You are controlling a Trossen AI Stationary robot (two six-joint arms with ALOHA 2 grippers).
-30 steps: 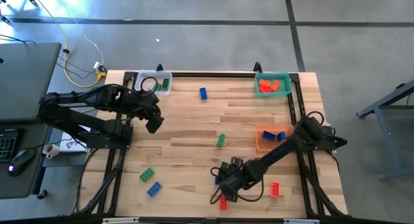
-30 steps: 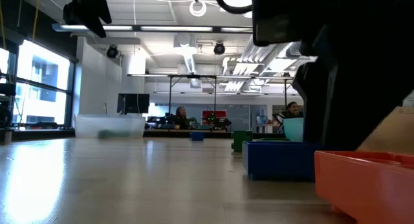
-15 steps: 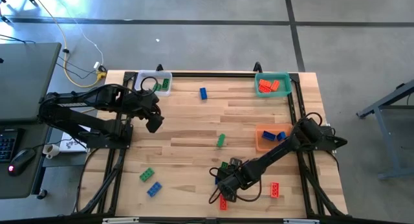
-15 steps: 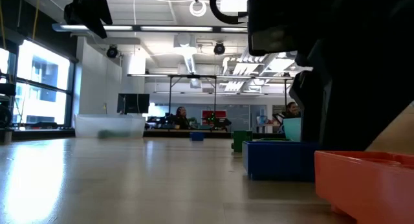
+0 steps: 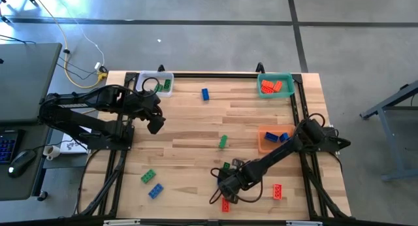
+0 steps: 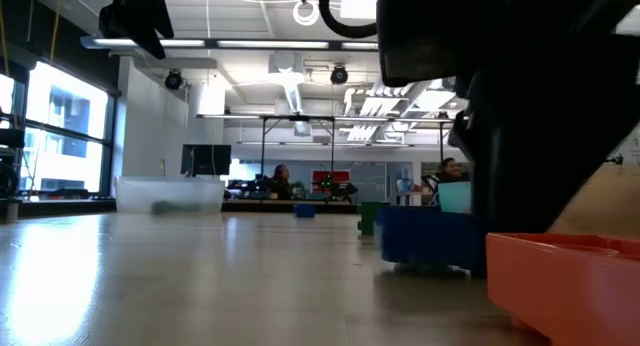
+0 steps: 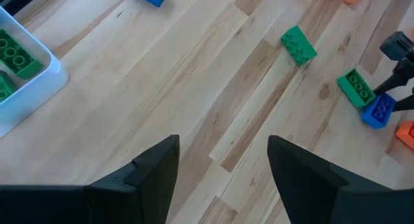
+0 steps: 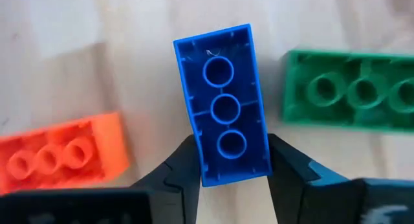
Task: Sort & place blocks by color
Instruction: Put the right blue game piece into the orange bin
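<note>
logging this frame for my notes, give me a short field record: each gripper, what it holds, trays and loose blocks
right gripper: near the table's front edge, shut on the blue block, underside showing
beside it: green block and red block on the table
left gripper: open, empty, hanging over the table near the clear tray
clear tray: green blocks
teal tray: red blocks
orange tray: blue blocks
loose: more blocks scattered on the table

Blue brick, underside showing, gripped.
</note>
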